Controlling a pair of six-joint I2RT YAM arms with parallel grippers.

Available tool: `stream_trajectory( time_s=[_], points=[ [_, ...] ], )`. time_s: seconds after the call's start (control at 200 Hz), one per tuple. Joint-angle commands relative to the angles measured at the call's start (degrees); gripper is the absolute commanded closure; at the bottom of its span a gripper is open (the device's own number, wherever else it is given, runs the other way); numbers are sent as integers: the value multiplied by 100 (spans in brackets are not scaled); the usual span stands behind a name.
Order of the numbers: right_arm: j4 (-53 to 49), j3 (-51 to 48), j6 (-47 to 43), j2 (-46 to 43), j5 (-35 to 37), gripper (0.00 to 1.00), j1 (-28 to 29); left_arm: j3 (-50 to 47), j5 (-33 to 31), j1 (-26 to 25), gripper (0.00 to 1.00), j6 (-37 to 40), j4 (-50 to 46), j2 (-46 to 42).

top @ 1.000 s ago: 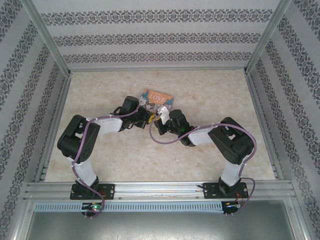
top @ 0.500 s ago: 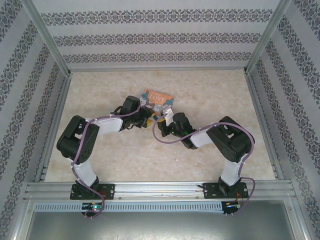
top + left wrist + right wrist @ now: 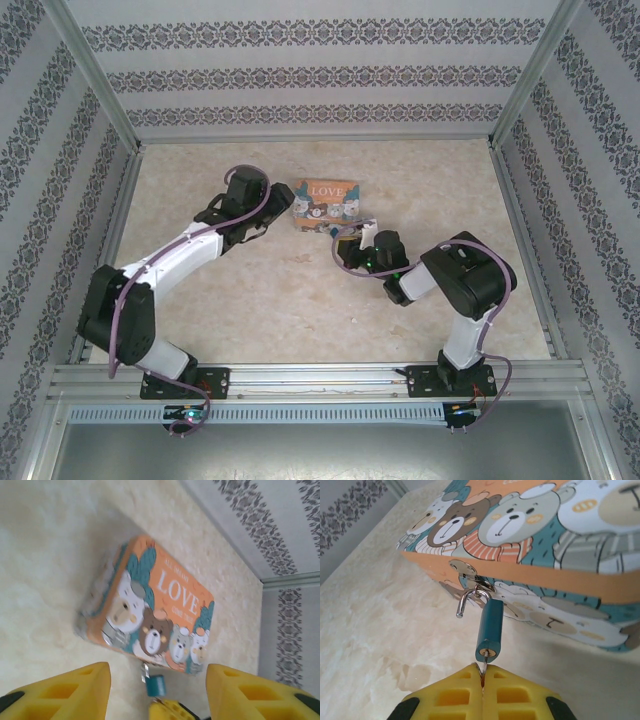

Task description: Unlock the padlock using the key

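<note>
Top external: left pincer (image 3: 279, 207) has opened, backed off the tin (image 3: 326, 203).

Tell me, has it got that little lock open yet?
Looks so: the padlock has one shackle leg out of its body. The right fingers pinch the key in its keyhole; the left fingers stand open, off the tin. Left: letting go; the shackle hangs in the clasp.

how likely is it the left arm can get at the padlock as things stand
Probably yes, though tight. The padlock hangs off the tin right ahead of the open left gripper, bare table between. The right gripper, shut on the key in its bottom end, crowds that side.
</note>
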Motion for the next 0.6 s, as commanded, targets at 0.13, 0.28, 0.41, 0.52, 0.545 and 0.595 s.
stream_trajectory(
  time_s=[0.13, 0.28, 0.41, 0.52, 0.545, 0.595],
  points=[
    [720, -363, 1196, 26, -651, 100, -584, -33, -1538, 49, 40, 1778, -382, -755],
    [959, -489, 1771, 115, -778, 100, -732, -691, -1651, 56, 28, 2531, 590, -1355],
    [1059, -508, 2211, 264, -788, 100, -817, -1082, -1628, 54, 18, 3050, 1245, -1746],
    [1060, -465, 2552, 392, -774, 100, -865, -1015, -1543, 63, 14, 3474, 1220, -1802],
    [1060, -449, 2605, 412, -767, 100, -872, -970, -1535, 59, 13, 3549, 1180, -1791],
    [1044, -400, 2713, 464, -780, 100, -892, -925, -1532, 63, 12, 3662, 1126, -1782]
  ],
)
